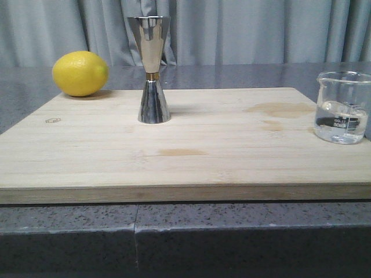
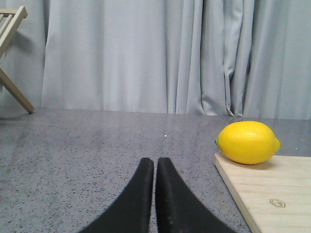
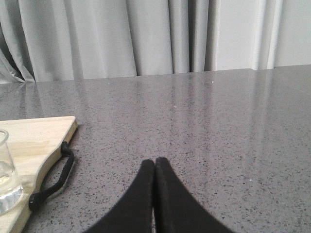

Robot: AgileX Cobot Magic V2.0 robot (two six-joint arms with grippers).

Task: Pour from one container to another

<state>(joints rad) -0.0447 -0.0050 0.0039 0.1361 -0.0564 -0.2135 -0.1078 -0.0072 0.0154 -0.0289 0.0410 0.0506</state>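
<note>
A small clear glass beaker point(image 1: 343, 108) with white marks and a little clear liquid stands at the right end of the wooden board point(image 1: 185, 162). The tall mirror-steel jigger point(image 1: 152, 68) with a gold waist band stands upright at the board's back, left of centre. Neither arm shows in the front view. My left gripper point(image 2: 155, 162) is shut and empty over the grey counter, off the board's left end. My right gripper point(image 3: 155, 162) is shut and empty over the counter, off the board's right end, and the beaker point(image 3: 6, 172) shows at that view's edge.
A yellow lemon point(image 1: 80, 73) lies on the board's back left corner, and the left wrist view shows the lemon point(image 2: 248, 142) too. A black handle loop point(image 3: 53, 177) hangs off the board's right end. Grey curtains close the back. A wooden frame point(image 2: 10, 53) stands far left.
</note>
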